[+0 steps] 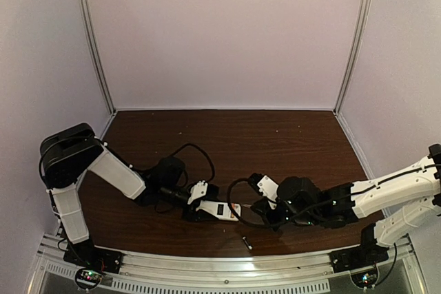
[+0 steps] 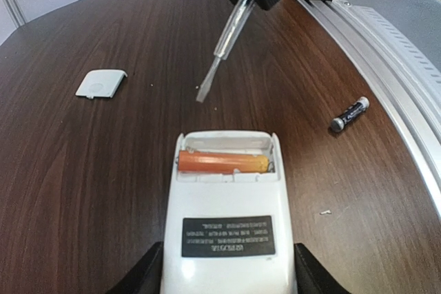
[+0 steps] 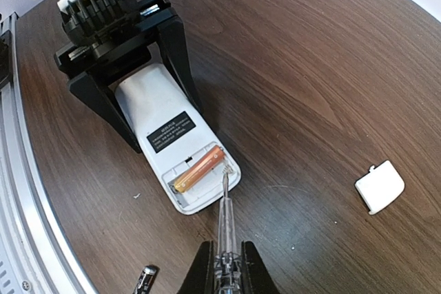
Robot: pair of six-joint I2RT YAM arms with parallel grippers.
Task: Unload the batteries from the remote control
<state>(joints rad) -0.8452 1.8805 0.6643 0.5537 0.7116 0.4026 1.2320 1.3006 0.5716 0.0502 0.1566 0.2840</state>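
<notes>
- Rail runs along the near edge of the table.
- The dark battery, silvery at one end, lies loose on the wood just beyond it, apart from the remote control.
- The remote control lies face down with its label up. Its bay is open at the end toward the right arm, and the orange-red battery sits crosswise inside.
- The left gripper clamps the handset's long sides, jaws closed to its width.
- The right gripper is closed tight on the clear handle of a screwdriver. The blade points at the open bay, its tip still clear of the orange-red battery.
- The white cover piece lies flat farther back, well apart from the remote control.
</notes>
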